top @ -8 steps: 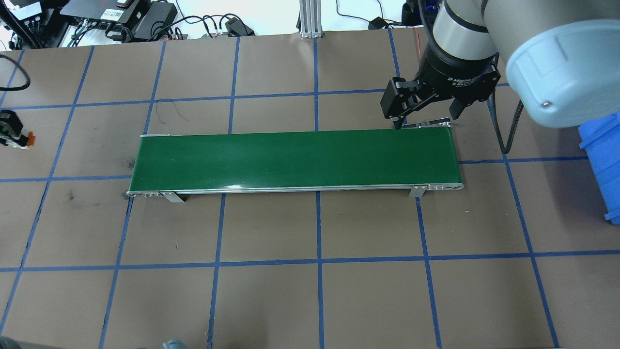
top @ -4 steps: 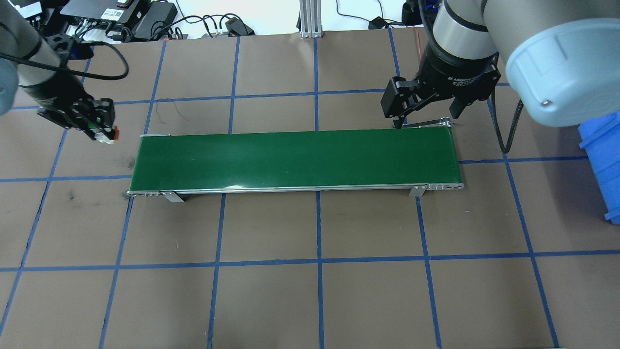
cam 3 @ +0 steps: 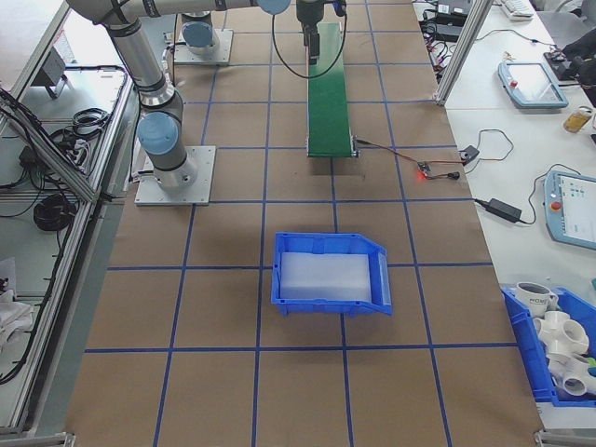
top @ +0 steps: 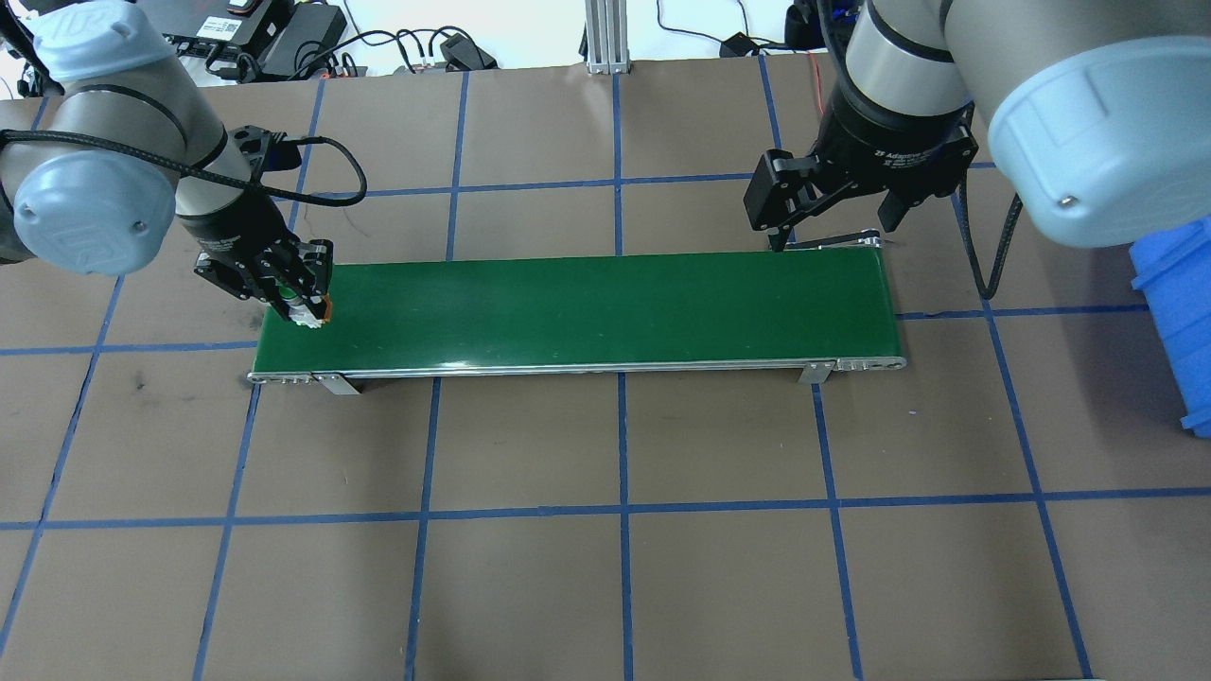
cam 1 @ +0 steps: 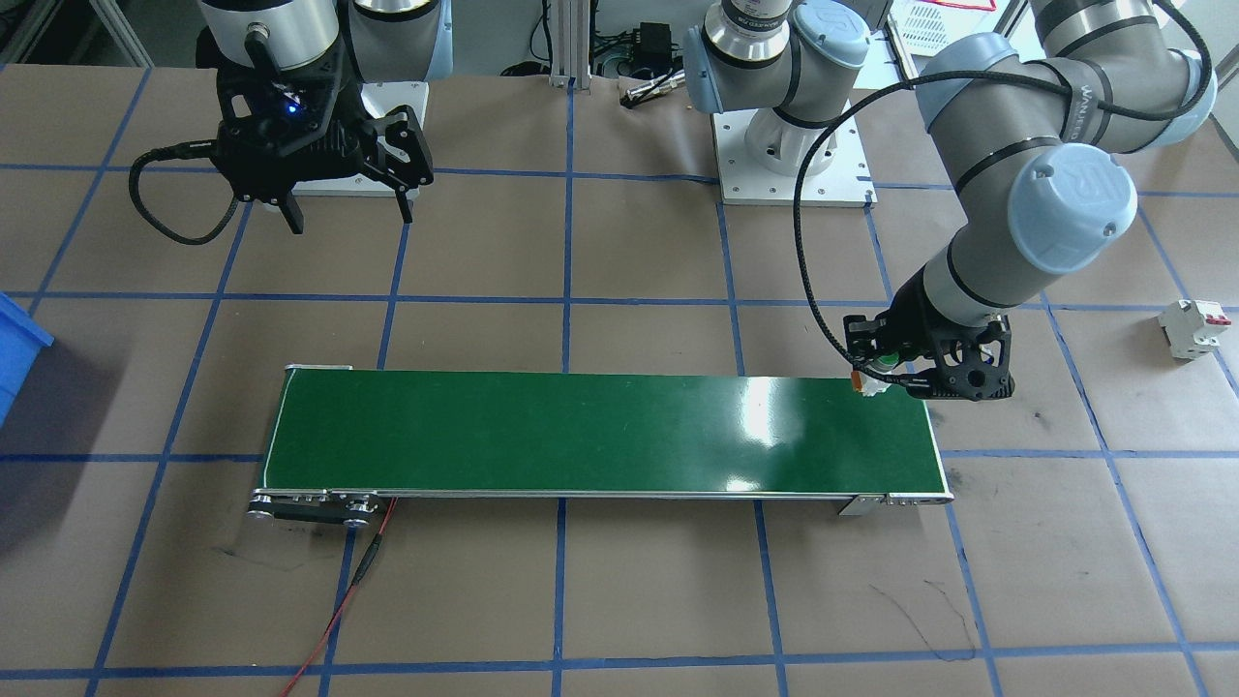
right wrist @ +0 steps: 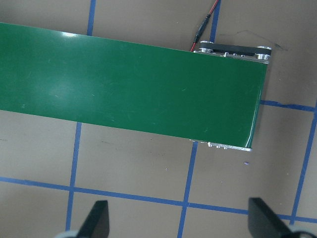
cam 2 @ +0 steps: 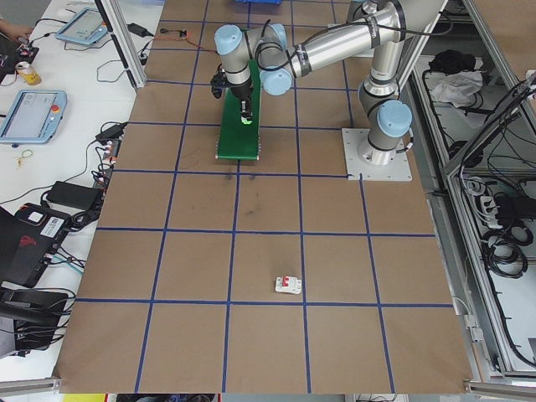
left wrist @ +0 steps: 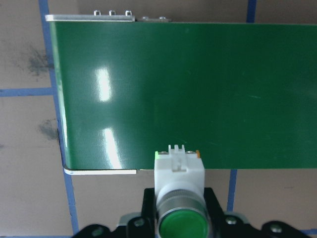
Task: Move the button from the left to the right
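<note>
The button (top: pixel 308 312), with a green cap, whitish body and orange base, is held in my left gripper (top: pixel 301 301), which is shut on it. It hangs over the left end of the green conveyor belt (top: pixel 587 307). The left wrist view looks down the button (left wrist: pixel 179 183) to the belt's (left wrist: pixel 198 89) edge just below; whether it touches the belt I cannot tell. In the front-facing view the button (cam 1: pixel 874 379) sits at the belt's (cam 1: pixel 600 436) right end. My right gripper (top: pixel 833 227) hovers open and empty behind the belt's right end, as the right wrist view's spread fingers (right wrist: pixel 96 222) also show.
A blue bin (top: pixel 1178 322) stands at the table's right edge, also seen from the right side (cam 3: pixel 331 275). A white circuit breaker with a red top (cam 1: pixel 1193 327) lies on the table beyond my left arm. A red wire (cam 1: pixel 339 600) trails from the belt's motor end.
My left arm has swept in from the far left, carrying the button rightward onto the belt's left end. The right arm has stayed still and open.
</note>
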